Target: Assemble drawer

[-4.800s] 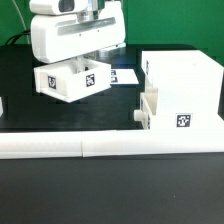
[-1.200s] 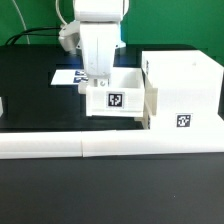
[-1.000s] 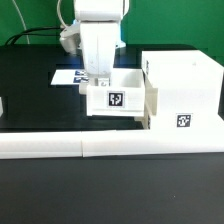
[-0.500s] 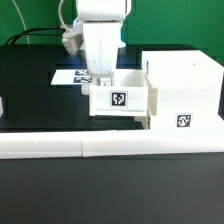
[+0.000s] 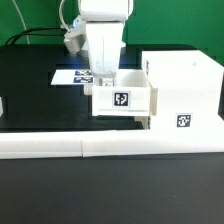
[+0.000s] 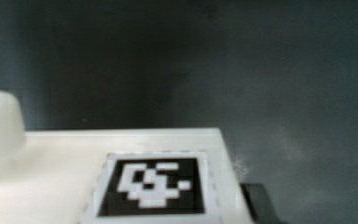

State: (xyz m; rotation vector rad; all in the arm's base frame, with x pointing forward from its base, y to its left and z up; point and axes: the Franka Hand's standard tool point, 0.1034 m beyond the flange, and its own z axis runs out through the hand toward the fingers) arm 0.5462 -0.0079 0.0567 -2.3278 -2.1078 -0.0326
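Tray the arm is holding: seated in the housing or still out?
Mostly out. In the exterior view the tray sits at the housing opening, its tagged side fully exposed. Insertion depth: barely in at most.

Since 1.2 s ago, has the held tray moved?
Yes. The tray in the gripper has shifted toward the exterior view's right, closing on the fixed housing, its right edge now at the housing's opening.

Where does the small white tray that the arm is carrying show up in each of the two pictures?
Exterior view: the tray sits mid-picture under the gripper, against the open side of the drawer housing.
Wrist view: only a close-up of the tray shows, as a white surface filling the lower part of the picture.
Shared landmark: the tray's black-and-white square tag.
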